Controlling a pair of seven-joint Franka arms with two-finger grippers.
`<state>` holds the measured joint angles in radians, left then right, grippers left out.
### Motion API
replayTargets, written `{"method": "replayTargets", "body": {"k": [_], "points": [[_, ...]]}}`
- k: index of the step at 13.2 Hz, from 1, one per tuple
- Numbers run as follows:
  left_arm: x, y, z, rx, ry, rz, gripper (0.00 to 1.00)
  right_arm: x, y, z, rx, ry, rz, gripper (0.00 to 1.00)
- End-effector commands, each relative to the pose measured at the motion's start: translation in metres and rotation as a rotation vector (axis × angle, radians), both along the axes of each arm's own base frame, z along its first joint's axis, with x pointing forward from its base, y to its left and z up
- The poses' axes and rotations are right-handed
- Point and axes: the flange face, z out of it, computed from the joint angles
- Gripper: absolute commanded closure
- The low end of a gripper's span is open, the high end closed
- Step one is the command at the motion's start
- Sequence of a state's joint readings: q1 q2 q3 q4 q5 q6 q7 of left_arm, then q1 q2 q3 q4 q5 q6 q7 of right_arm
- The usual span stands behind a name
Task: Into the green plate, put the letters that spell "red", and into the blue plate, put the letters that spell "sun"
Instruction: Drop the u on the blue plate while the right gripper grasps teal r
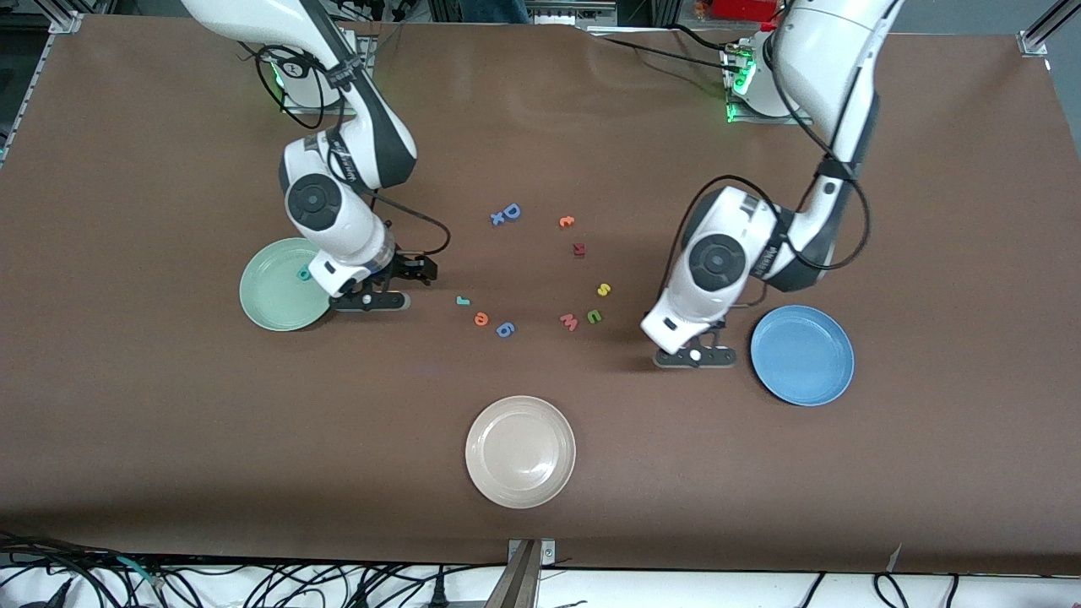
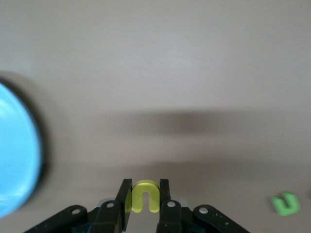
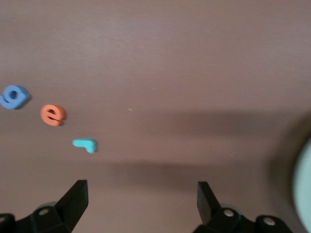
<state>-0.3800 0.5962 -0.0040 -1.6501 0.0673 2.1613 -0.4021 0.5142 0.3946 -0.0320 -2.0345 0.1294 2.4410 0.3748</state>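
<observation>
My left gripper [image 2: 145, 194] is shut on the yellow "u" [image 2: 145, 196], above the table beside the blue plate [image 1: 802, 355], whose rim [image 2: 14, 160] shows in the left wrist view. The green "n" [image 1: 594, 317] and yellow "s" [image 1: 604, 290] lie on the table toward the middle. My right gripper [image 1: 405, 283] hangs open and empty beside the green plate [image 1: 283, 285], which holds the teal "d" [image 1: 302, 272]. The teal "r" [image 1: 462, 300] and orange "e" [image 1: 481, 318] lie close by; the right wrist view shows the "r" [image 3: 85, 144] and "e" [image 3: 52, 114].
A periwinkle "6" [image 1: 505, 328] lies beside the "e", a pink "w" [image 1: 569, 321] beside the "n". A dark red letter [image 1: 578, 248], another orange letter [image 1: 567, 221] and a blue "D" [image 1: 510, 211] lie farther from the camera. A cream-white plate [image 1: 520, 452] sits nearest the camera.
</observation>
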Motion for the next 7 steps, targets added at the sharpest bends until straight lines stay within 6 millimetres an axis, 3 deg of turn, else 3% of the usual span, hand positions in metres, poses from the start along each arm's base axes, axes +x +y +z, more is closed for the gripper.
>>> {"method": "replayTargets", "body": {"k": [1, 3, 5, 7], "points": [[0.019, 0.059, 0.004, -0.047, 0.058, -0.077, 0.99, -0.006, 0.029, -0.02, 0.029, -0.058, 0.021, 0.01], [0.03, 0.111, 0.003, -0.071, 0.076, -0.14, 0.99, -0.009, 0.047, -0.033, 0.042, -0.118, 0.077, 0.01], [0.038, 0.159, 0.003, -0.088, 0.088, -0.195, 0.99, -0.009, 0.053, -0.046, 0.044, -0.13, 0.084, 0.01], [0.039, 0.2, -0.004, -0.102, 0.102, -0.251, 0.99, -0.009, 0.078, -0.058, 0.064, -0.173, 0.115, 0.01]]}}
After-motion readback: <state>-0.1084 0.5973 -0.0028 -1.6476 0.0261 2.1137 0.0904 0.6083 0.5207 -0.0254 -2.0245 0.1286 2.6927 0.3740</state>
